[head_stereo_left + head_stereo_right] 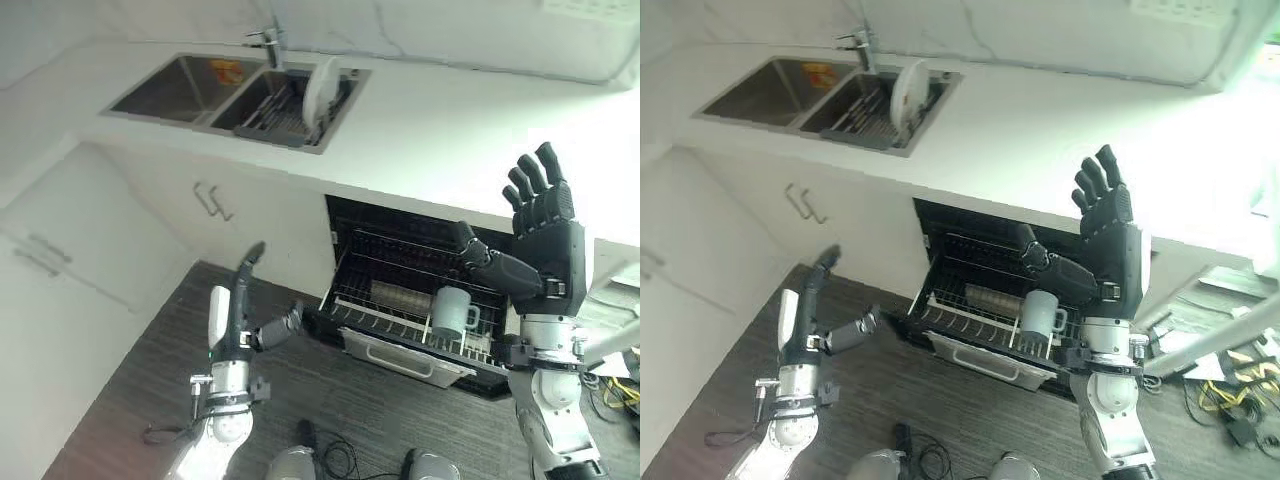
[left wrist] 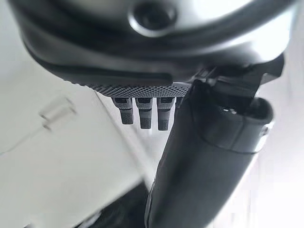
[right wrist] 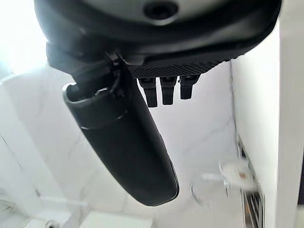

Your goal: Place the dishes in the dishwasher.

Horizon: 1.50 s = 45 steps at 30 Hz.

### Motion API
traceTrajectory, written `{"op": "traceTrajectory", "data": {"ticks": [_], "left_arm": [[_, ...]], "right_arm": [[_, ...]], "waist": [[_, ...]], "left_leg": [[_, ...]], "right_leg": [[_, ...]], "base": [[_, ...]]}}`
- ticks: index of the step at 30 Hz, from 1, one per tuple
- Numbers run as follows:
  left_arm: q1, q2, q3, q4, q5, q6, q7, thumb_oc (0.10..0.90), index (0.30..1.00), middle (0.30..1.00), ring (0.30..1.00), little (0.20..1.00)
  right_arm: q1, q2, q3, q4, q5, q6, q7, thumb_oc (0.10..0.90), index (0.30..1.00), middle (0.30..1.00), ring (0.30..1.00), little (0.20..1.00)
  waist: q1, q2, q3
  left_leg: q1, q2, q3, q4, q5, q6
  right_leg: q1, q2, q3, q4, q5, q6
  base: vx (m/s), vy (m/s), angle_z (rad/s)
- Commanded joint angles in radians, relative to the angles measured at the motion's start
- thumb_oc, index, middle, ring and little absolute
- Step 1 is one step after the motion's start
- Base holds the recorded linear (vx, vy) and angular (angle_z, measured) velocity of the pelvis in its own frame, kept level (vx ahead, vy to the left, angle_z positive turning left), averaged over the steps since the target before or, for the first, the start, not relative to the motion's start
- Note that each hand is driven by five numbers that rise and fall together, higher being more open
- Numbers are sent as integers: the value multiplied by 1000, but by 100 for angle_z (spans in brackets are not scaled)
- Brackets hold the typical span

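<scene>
Dark right hand (image 1: 545, 235) raised, fingers straight; left hand (image 1: 238, 300) low, fingers straight.

Readable text: you will find none in these views.
Mug (image 1: 452, 311) in the dishwasher rack (image 1: 400, 330): plain, no print you can read.
Plate (image 1: 318, 88) in the sink (image 1: 170, 90): unmarked.

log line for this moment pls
left hand: open, empty, low by cabinet | right hand: open, empty, raised | mug: in dishwasher rack | plate: in sink

The right robot hand (image 1: 543, 235) partly hides the dishwasher (image 1: 400, 262) rack.
</scene>
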<state>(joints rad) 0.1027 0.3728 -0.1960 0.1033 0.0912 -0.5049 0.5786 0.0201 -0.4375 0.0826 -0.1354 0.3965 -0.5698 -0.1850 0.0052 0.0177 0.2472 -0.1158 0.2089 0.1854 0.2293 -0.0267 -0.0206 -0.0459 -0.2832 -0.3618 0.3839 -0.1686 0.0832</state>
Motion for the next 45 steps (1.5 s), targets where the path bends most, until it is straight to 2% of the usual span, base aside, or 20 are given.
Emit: {"op": "traceTrajectory", "data": {"ticks": [1, 6, 8, 9, 10, 12, 14, 17, 19, 23, 24, 27, 28, 31, 32, 37, 38, 40, 43, 45], "left_arm": [[-45, 25, 135, -139, -212, -99, 34, 800, 900, 900, 900, 900], [-80, -7, 183, -168, -196, -60, 122, 800, 900, 900, 900, 900], [-82, -6, 197, -153, -196, -32, 145, 800, 900, 900, 900, 900], [-69, 4, 222, -137, -185, -7, 170, 800, 900, 900, 900, 900], [-67, 7, 226, -134, -182, 0, 173, 800, 900, 900, 900, 900], [-56, 37, 263, -85, -232, 100, 141, 800, 900, 900, 900, 900], [-44, 12, 265, 38, -416, 253, -51, 800, 900, 900, 900, 900], [-27, -14, 237, 96, -481, 327, -144, 800, 900, 900, 900, 900], [24, -68, 176, 223, -521, 394, -321, 800, 900, 900, 900, 900], [61, -111, 139, 426, -510, 483, -494, 800, 900, 900, 900, 900], [54, -114, 137, 476, -479, 544, -533, 800, 900, 900, 900, 900], [40, -130, 96, 607, -429, 564, -547, 800, 900, 900, 900, 900], [26, -143, 86, 678, -426, 565, -540, 800, 900, 900, 900, 900], [10, -170, 109, 812, -425, 558, -518, 800, 900, 900, 900, 900], [3, -182, 148, 900, -437, 574, -501, 800, 900, 900, 900, 900], [8, -190, 196, 975, -415, 590, -492, 800, 900, 900, 900, 900], [18, -196, 203, 1006, -409, 592, -484, 800, 900, 900, 900, 900], [26, -201, 205, 1037, -391, 588, -490, 800, 900, 900, 900, 900], [32, -198, 194, 1070, -365, 585, -519, 800, 900, 900, 900, 900], [38, -197, 184, 1077, -357, 608, -546, 800, 900, 900, 900, 900]], "right_arm": [[-45, -14, -63, -123, 57, -65, 33, 800, 900, 900, 900, 900], [31, 50, -154, -136, 144, -57, 44, 800, 900, 900, 900, 900], [37, 78, -164, -120, 212, -49, 100, 800, 900, 900, 900, 900], [35, 107, -163, -112, 243, -36, 152, 800, 900, 900, 900, 900], [34, 111, -162, -110, 242, -38, 156, 800, 900, 900, 900, 900], [43, 116, -179, -99, 190, -70, 139, 800, 900, 900, 900, 900], [56, 110, -201, -71, 241, -59, 158, 800, 900, 900, 900, 900], [68, 99, -207, -61, 250, -73, 152, 800, 900, 900, 900, 900], [109, 78, -249, -59, 294, -84, 169, 800, 900, 900, 900, 900], [101, 59, -270, -46, 347, -57, 210, 800, 900, 900, 900, 900], [81, 53, -268, -33, 348, -49, 215, 800, 900, 900, 900, 900], [52, 26, -260, -28, 358, -30, 214, 800, 900, 900, 900, 900], [44, 9, -253, -32, 333, -26, 201, 800, 900, 900, 900, 900], [26, -12, -242, -36, 315, -9, 190, 800, 900, 900, 900, 900], [5, -7, -229, -30, 291, 15, 189, 800, 900, 900, 900, 900], [-24, -2, -206, -57, 229, 63, 157, 800, 900, 900, 900, 900], [-34, -3, -189, -67, 224, 85, 145, 800, 900, 900, 900, 900], [-46, -2, -173, -71, 217, 104, 133, 800, 900, 900, 900, 900], [-45, -3, -164, -80, 207, 123, 131, 800, 900, 900, 900, 900], [-38, -9, -172, -77, 227, 134, 134, 800, 900, 900, 900, 900]], "waist": [[-12, -15, -51], [-29, -31, -55], [-25, -35, -50], [-14, -27, -50], [-12, -26, -50], [-20, -1, -63], [-33, -10, -71], [-46, -24, -70], [-74, -39, -76], [-82, -33, -78], [-81, -30, -73], [-92, -32, -69], [-87, -44, -64], [-85, -46, -45], [-77, -46, -33], [-58, -42, -34], [-41, -18, -29], [-25, -1, -35], [-24, 13, -39], [-34, 14, -48]], "left_leg": [[14, 28, -72, 71, -131, -81], [60, -52, -1, 71, -180, -29], [76, -74, 20, 71, -195, -16], [83, -86, 51, 71, -203, -7], [83, -86, 57, 71, -204, -6], [66, -96, 65, 71, -228, 28], [53, -143, 54, 71, -246, 50], [48, -182, 29, 71, -245, 56], [42, -234, 4, 71, -237, 61], [60, -236, 53, 71, -248, 56], [76, -227, 86, 71, -261, 57], [113, -242, 91, 71, -245, 42], [138, -251, 106, 87, -161, 12], [11, -196, 69, 374, -77, -38], [-49, -190, 32, 370, -73, -24], [-33, -206, -8, 72, -16, -25], [-119, -184, -87, 71, -14, -43], [-184, -168, -148, 71, 4, -55], [-205, -163, -151, 71, 1, -47], [-173, -172, -124, 71, -54, -21]], "right_leg": [[46, 65, 82, -84, -47, 27], [44, -94, 79, -84, 52, 107], [33, -131, 78, -84, 109, 118], [21, -140, 38, -84, 168, 126], [20, -140, 31, -84, 174, 126], [21, -9, 12, -84, 134, 112], [15, 144, 31, -84, 37, 63], [-2, 208, 85, -84, 0, 34], [-50, 264, 161, -84, -13, 16], [-96, 222, 98, -84, 27, 33], [-81, 210, 73, -84, 12, 29], [-91, 199, 96, -84, 12, 17], [-69, 180, 96, -84, -9, -5], [-38, 191, 111, -84, -35, -49], [-27, 200, 150, -84, -32, -52], [-8, 222, 222, -84, -56, -38], [20, 255, 262, -84, -84, -33], [35, 272, 293, -84, -97, -32], [52, 269, 313, -84, -109, -29], [57, 245, 309, -84, -112, -15]], "base": [[133, 492, 12], [165, 582, -4], [84, 390, 0], [60, 363, -13], [56, 433, -34], [120, 429, -67], [133, 268, -12], [87, 46, 30], [138, -1, 66], [126, -42, 32], [126, -55, -40], [154, -58, -37], [159, -77, -3], [154, -32, -3], [247, 60, -13], [240, 123, -47], [307, 227, -46], [346, 239, -56], [317, 249, -83], [359, 335, -99]]}}
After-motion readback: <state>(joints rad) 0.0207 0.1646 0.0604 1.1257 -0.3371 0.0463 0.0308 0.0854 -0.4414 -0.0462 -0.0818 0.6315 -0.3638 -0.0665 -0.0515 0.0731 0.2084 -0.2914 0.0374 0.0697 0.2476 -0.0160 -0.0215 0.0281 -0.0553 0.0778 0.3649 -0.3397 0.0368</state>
